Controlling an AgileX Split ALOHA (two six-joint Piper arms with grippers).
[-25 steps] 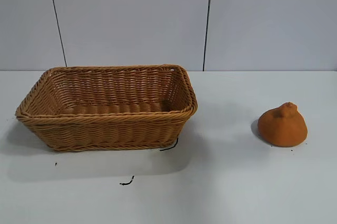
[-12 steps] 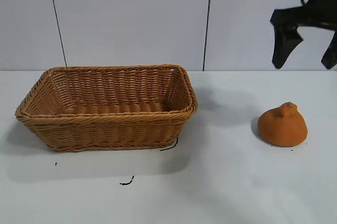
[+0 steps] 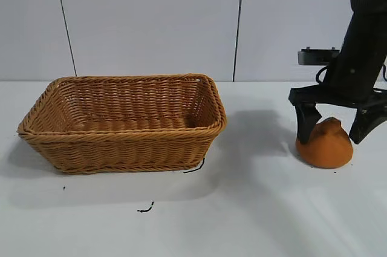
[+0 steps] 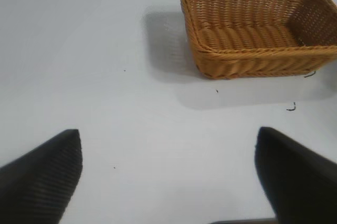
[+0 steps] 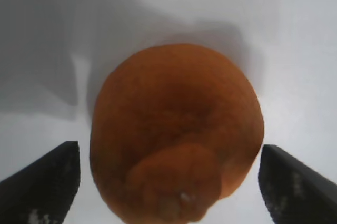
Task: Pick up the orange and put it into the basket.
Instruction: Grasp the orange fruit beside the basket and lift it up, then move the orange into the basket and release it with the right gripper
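Note:
The dull-orange orange (image 3: 325, 144) with a knobby neck sits on the white table at the right. It fills the right wrist view (image 5: 176, 129). My right gripper (image 3: 334, 124) hangs over it, open, with one black finger on each side of the fruit and small gaps to it. The tan wicker basket (image 3: 124, 139) stands at the left, empty; it also shows in the left wrist view (image 4: 253, 55). My left gripper (image 4: 168, 161) is open and empty above bare table, away from the basket; it is out of the exterior view.
The white table (image 3: 242, 208) carries small black marks (image 3: 145, 208) in front of the basket and one at its corner (image 3: 195, 167). A pale panelled wall (image 3: 151, 21) stands behind.
My right arm came in from the upper right and dropped down over the orange, its fingers now on both sides of it. The orange and basket have not moved.

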